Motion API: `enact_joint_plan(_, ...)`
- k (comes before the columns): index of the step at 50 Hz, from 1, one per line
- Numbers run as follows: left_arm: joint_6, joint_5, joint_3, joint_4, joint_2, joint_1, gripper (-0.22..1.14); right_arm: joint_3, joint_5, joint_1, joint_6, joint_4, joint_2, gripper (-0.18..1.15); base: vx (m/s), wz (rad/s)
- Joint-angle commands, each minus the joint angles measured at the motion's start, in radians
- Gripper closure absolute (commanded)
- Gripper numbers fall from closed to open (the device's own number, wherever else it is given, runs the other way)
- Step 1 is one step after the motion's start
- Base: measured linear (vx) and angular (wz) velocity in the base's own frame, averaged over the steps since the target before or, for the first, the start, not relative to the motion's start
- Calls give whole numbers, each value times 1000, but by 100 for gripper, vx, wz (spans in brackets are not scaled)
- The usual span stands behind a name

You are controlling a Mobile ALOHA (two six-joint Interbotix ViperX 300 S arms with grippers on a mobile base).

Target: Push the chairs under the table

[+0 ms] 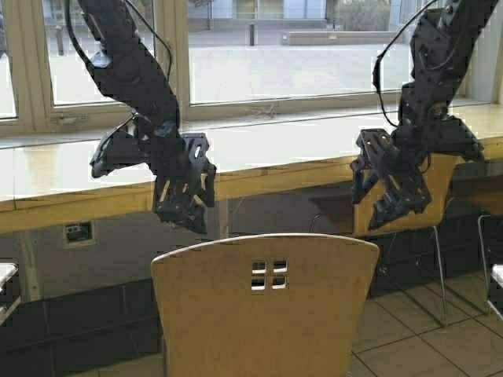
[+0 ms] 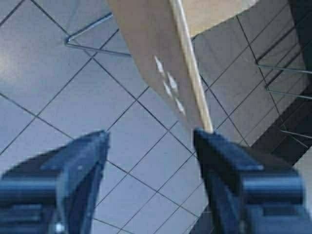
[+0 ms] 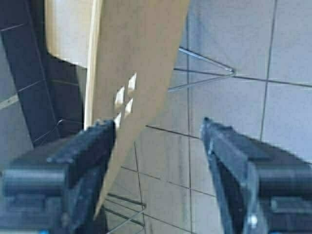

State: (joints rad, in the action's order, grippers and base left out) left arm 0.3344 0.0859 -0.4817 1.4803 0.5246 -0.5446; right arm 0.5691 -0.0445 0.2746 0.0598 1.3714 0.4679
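A light-brown plywood chair (image 1: 267, 314) with small square cut-outs stands in front of me, its backrest facing me, a little back from the table (image 1: 78, 206). My left gripper (image 1: 185, 214) hangs open above the backrest's left top corner. My right gripper (image 1: 391, 210) hangs open above and to the right of the backrest. In the left wrist view the backrest (image 2: 156, 63) runs down to one fingertip of the open left gripper (image 2: 151, 141). In the right wrist view the backrest (image 3: 141, 58) passes by one fingertip of the open right gripper (image 3: 158, 127). A second chair (image 1: 444, 192) stands at the table behind the right gripper.
Windows run along behind the table. A wall socket (image 1: 78, 232) sits under the tabletop on the left. Thin metal chair legs (image 1: 438, 275) stand on the tiled floor at right. Part of another seat (image 1: 493, 271) shows at the right edge.
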Motion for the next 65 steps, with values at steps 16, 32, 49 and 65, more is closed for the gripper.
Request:
enact_joint_plan(16,23,-3,-11,2,54,-6,3,-28,-15,3,-2,3,43,7,16,1)
enact_joint_plan(32,28,-32,6,3,107,-11,3,-38,-23,3,-3,5,110,7,11,6)
enact_joint_plan(49,26,-44,37,14,150,-20,3,-43,-31,3,-2,9,184,7,9,7)
enact_joint_plan(65,25,-74,107,14,245,-26,3,-78,-32,0,-2,21,278,7,7,6)
